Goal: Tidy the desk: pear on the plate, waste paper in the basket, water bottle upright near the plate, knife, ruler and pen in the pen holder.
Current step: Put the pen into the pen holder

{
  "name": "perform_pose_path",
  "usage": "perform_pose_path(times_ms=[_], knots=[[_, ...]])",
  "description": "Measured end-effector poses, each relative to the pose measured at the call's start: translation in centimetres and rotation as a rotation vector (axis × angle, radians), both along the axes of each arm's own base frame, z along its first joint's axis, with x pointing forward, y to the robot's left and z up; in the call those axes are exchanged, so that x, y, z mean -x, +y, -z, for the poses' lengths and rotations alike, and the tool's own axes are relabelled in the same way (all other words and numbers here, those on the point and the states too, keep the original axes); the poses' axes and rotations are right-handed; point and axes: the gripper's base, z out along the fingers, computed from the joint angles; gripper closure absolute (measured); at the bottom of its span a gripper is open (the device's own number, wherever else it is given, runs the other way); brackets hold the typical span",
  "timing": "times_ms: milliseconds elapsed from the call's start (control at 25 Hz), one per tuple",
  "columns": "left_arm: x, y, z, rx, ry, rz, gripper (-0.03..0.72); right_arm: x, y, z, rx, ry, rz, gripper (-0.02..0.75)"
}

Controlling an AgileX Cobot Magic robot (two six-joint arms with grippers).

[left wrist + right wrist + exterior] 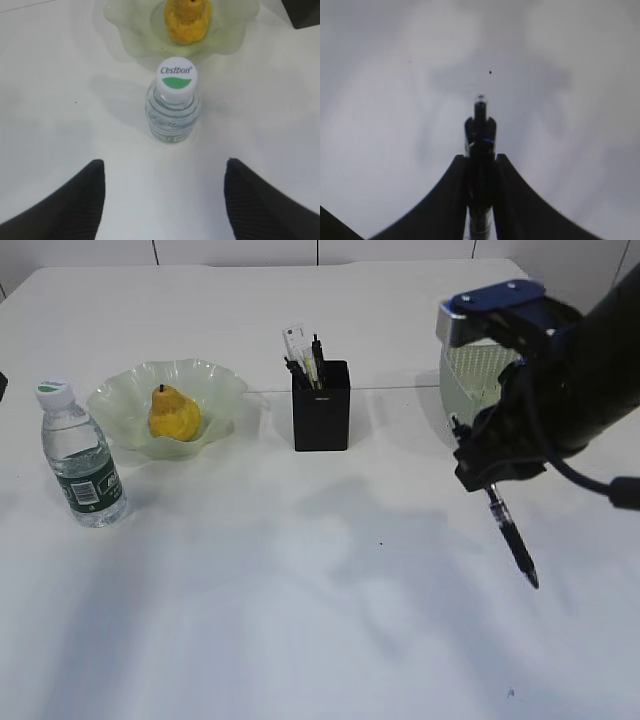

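Observation:
A yellow pear [174,414] lies on the pale green wavy plate [215,380]. The water bottle [82,455] stands upright to the plate's left; from above its white cap [176,78] shows, with the pear [186,20] beyond. My left gripper [165,175] is open, its black fingers [75,200] wide apart in front of the bottle and touching nothing. My right gripper [487,483] is shut on a black pen [512,536] that hangs tip down above the table at the right. In the right wrist view the pen [480,135] sticks out between the closed fingers. The black pen holder [321,405] holds several items.
A mesh basket [478,380] stands at the back right, partly hidden behind my right arm. The white table [300,620] reaches to the wall at the back. The left arm itself is out of the exterior view.

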Motion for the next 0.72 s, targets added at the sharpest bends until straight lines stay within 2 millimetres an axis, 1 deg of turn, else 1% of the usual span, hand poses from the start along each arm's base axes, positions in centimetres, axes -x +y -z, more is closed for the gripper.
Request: perform_pose_path(times_ms=[120, 200, 360, 480, 720], knots=[[0.0, 0.0, 0.0, 0.000, 0.000, 0.000, 0.162, -0.8, 0.0, -2.5, 0.009, -0.048, 0.013, 0.587], [0.0, 0.0, 0.0, 0.004, 0.000, -0.001, 0.162, -1.5, 0.2, -4.7, -0.013, -0.122, 0.019, 0.587], [0.0, -0.1, 0.0, 0.018, -0.001, -0.003, 0.162, -2.9, 0.6, -7.8, -0.075, -0.303, 0.042, 0.587], [0.0, -0.1, 0.0, 0.020, -0.001, -0.003, 0.162, -3.9, 0.8, -8.3, -0.083, -0.380, 0.030, 0.587], [0.0, -0.1, 0.0, 0.022, -0.001, -0.004, 0.162, -6.1, 1.5, -6.7, -0.075, -0.399, 0.028, 0.587]])
